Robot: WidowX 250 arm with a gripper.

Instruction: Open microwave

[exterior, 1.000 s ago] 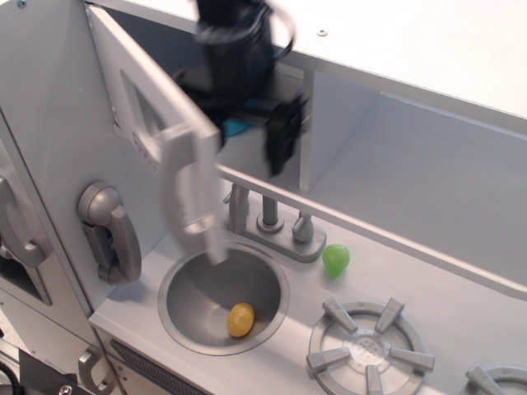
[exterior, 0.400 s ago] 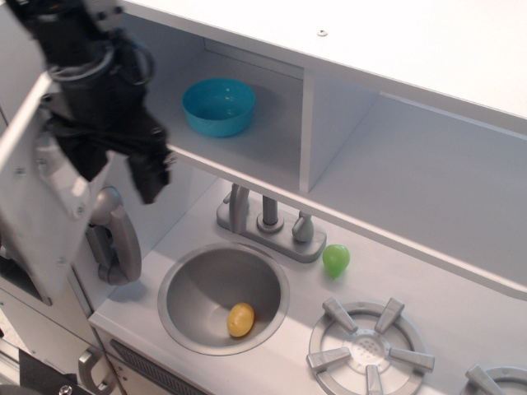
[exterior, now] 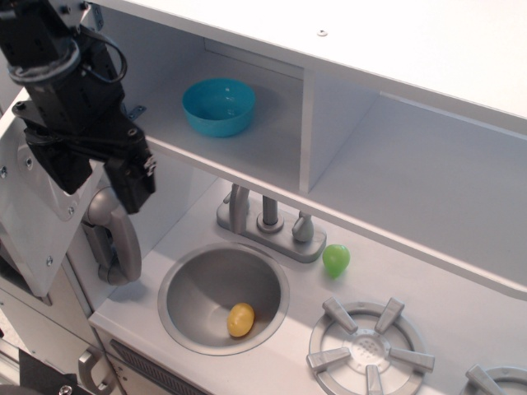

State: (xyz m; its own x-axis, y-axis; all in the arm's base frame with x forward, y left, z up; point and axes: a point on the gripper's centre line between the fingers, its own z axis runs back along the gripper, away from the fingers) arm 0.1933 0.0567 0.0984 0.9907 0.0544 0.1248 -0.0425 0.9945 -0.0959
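The microwave (exterior: 272, 123) is a light-grey compartment under the top shelf, and it stands open with a blue bowl (exterior: 218, 105) inside. Its door (exterior: 33, 226) is swung far out to the left, showing its plain inner face with small screws. The window, buttons and tall handle are hidden on the far side. My black gripper (exterior: 97, 177) hangs at the left, in front of the door's free edge and above the handset. Its fingers (exterior: 132, 183) are spread apart with nothing between them.
A grey telephone handset (exterior: 111, 234) hangs on the left wall. Below are the round sink (exterior: 198, 280) with a yellow item (exterior: 241, 319), the faucet (exterior: 268, 218), a green item (exterior: 336, 259), a stove burner (exterior: 369, 350) and a lower cabinet handle (exterior: 92, 370).
The door swung from half open over the sink to fully open at the left, uncovering the blue bowl. My gripper moved left with it and stayed at about the same height.
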